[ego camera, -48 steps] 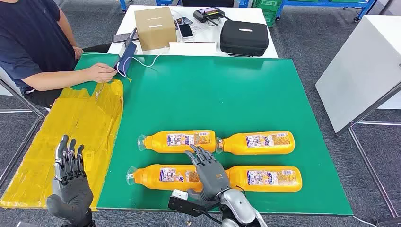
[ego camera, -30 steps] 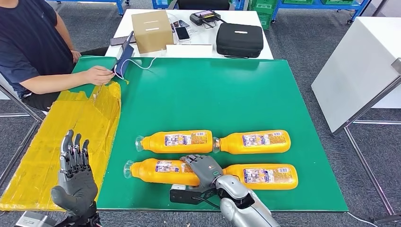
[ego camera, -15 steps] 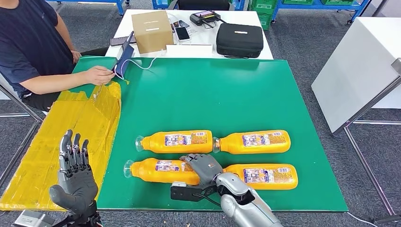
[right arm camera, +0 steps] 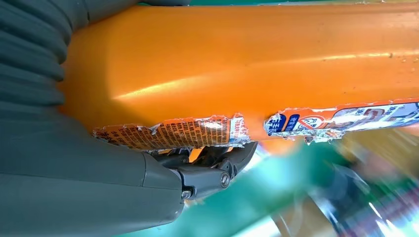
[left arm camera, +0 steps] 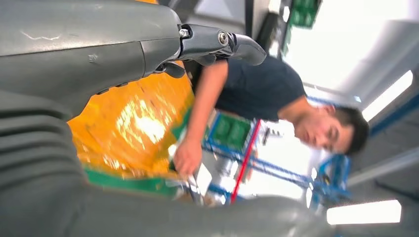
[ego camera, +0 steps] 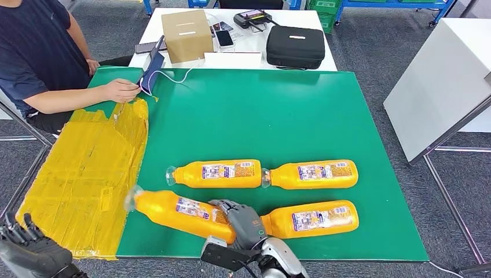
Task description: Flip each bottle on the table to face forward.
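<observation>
Green matting covers the tabletop [ego camera: 278,116], with a patch of yellow tape [ego camera: 87,174] along its left side. Four orange bottles lie on the mat near the front edge. The far left bottle [ego camera: 217,173] and far right bottle [ego camera: 312,173] lie end to end, labels up; the print on those labels is too small to read. The near right bottle [ego camera: 312,219] lies flat with its label up as well. The near left bottle [ego camera: 179,209] sits skewed, its clear cap end swung out to the edge of the yellow tape, and the right hand [ego camera: 243,223] grips it at its base end, fingers [ego camera: 227,206] wrapped over the orange body. From the right wrist view the bottle [right arm camera: 247,64] shows a torn label with small orange and blue print, some of it in Chinese characters, none of it legible.

The left hand [ego camera: 26,246] is low at the front left corner, off the tabletop, its fingers [ego camera: 17,226] loosely spread and holding nothing.

A person in a dark shirt [ego camera: 35,52] sits at the far left, one hand [ego camera: 121,90] resting on the mat beside a dark blue pouch [ego camera: 151,72]. Behind the mat, a white table carries a cardboard box [ego camera: 186,28], a black case [ego camera: 295,47], a few phones [ego camera: 223,37] and a white card [ego camera: 233,60].
</observation>
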Action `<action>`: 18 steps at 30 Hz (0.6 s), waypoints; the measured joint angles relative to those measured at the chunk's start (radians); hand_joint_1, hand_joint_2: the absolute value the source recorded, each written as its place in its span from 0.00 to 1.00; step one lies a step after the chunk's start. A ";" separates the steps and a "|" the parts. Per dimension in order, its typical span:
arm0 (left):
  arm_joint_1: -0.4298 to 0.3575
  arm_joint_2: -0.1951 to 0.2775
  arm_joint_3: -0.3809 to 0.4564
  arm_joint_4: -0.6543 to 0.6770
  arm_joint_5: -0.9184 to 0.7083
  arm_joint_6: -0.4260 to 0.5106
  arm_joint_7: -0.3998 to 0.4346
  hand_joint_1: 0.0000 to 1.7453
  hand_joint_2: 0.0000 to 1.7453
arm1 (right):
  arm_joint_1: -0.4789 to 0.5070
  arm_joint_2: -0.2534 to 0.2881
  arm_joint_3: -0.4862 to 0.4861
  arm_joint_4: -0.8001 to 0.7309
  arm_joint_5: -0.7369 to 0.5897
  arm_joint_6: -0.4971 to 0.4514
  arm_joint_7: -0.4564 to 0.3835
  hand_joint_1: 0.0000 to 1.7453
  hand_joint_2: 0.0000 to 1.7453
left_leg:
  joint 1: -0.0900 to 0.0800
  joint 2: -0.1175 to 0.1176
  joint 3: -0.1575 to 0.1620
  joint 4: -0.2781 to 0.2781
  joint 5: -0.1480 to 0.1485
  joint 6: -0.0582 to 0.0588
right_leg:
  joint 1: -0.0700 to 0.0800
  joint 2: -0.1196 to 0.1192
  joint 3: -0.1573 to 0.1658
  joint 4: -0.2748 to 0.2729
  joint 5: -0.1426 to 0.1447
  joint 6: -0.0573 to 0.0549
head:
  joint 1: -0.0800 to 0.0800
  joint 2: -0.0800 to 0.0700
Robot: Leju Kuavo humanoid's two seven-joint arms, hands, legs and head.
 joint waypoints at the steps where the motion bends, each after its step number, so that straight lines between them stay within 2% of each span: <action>1: 0.003 -0.001 0.002 -0.003 0.001 0.013 0.004 0.00 1.00 | 0.017 0.008 -0.009 -0.035 -0.024 -0.010 -0.019 1.00 1.00 | 0.000 0.000 -0.001 0.000 0.000 0.000 | 0.000 0.000 -0.001 0.000 0.000 0.000 | 0.000 0.000; 6: 0.009 -0.005 0.007 -0.009 -0.011 -0.005 0.043 0.00 1.00 | 0.078 0.029 -0.044 -0.167 -0.103 -0.036 -0.090 1.00 1.00 | 0.000 0.000 -0.002 0.000 0.000 0.000 | 0.000 0.000 -0.009 0.000 0.000 0.000 | 0.000 0.000; 11: 0.010 -0.007 0.008 -0.009 -0.014 -0.042 0.067 0.00 1.00 | 0.107 0.035 -0.056 -0.226 -0.117 -0.040 -0.104 1.00 1.00 | -0.001 0.000 -0.002 0.000 0.000 0.000 | -0.001 0.000 -0.009 0.000 0.000 0.000 | 0.000 0.000; 13: 0.012 -0.007 0.007 -0.007 -0.011 -0.157 0.125 0.00 1.00 | 0.116 0.036 -0.059 -0.243 -0.132 -0.049 -0.121 1.00 1.00 | -0.001 0.000 -0.002 0.000 0.000 0.000 | -0.001 0.000 -0.009 0.000 0.000 0.000 | 0.000 0.000; 15: 0.016 -0.008 0.004 0.000 -0.009 -0.342 0.198 0.00 1.00 | 0.126 0.036 -0.065 -0.265 -0.152 -0.060 -0.147 1.00 1.00 | -0.001 0.000 -0.003 0.000 0.000 0.000 | -0.001 0.000 -0.006 0.000 0.000 0.000 | 0.000 0.000; 18: 0.031 -0.012 -0.012 0.015 -0.007 -0.569 0.248 0.00 1.00 | 0.142 0.036 -0.075 -0.301 -0.167 -0.070 -0.178 1.00 1.00 | -0.001 0.001 -0.004 0.000 0.000 0.000 | -0.001 0.000 -0.004 0.000 0.000 0.000 | 0.000 0.000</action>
